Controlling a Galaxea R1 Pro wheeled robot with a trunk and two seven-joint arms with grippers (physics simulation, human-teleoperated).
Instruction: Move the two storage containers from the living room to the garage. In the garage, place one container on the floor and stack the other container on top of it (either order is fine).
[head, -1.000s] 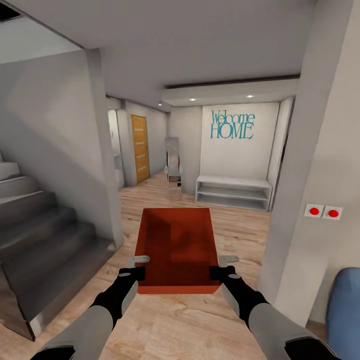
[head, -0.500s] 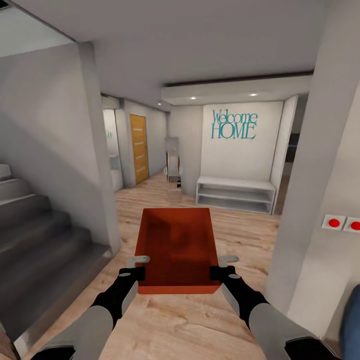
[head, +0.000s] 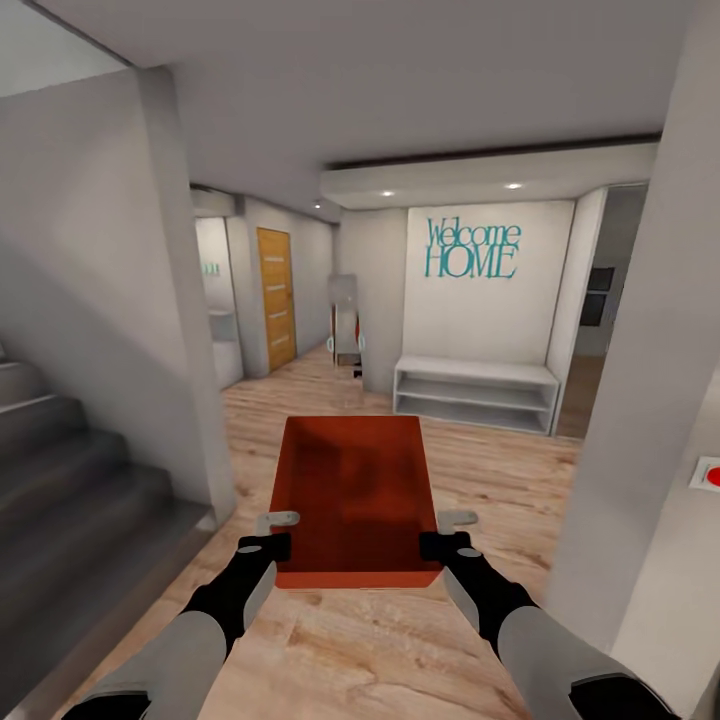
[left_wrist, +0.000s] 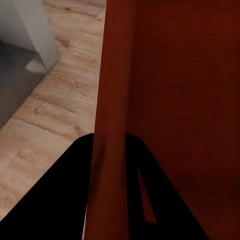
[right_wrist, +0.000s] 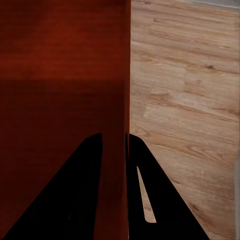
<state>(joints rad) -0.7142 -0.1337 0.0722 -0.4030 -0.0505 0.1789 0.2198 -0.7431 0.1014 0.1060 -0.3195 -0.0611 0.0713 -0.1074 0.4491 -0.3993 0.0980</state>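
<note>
Left jaws (left_wrist: 107, 165) clamped across thin side wall of storage container (head: 352, 495), one finger inside, one outside, per left wrist view. Right jaws (right_wrist: 114, 165) clamped likewise on opposite side wall, wall running straight up between the two dark fingers. Both grips sited near the end of the bin closest to the robot, symmetric, left gripper (head: 275, 528) and right gripper (head: 448, 528) level with each other in head view. Container held clear of the wood-plank floor (head: 500, 480), open side up, long axis pointing away from the trunk, nothing seen inside. Judged light and fairly stiff: walls showed no visible bow at the pinch points, far end not sagging. Smooth plain walls judged slippery; hold near one end leaves the far end cantilevered, so tilt or slip plausible under hard base turns. Better hold judged nearer mid-length of the long walls, if re-gripped. Surroundings: hallway, not garage. Grey staircase (head: 80, 480) at left, white wall pillar (head: 640, 400) at right with red switch plate (head: 706, 471), low white shelf unit (head: 475, 392) ahead under teal "Welcome HOME" lettering (head: 471, 249), orange-wood door (head: 275, 298) further back at left. Transport step judged under way; no dark concrete floor or car in sight.
</note>
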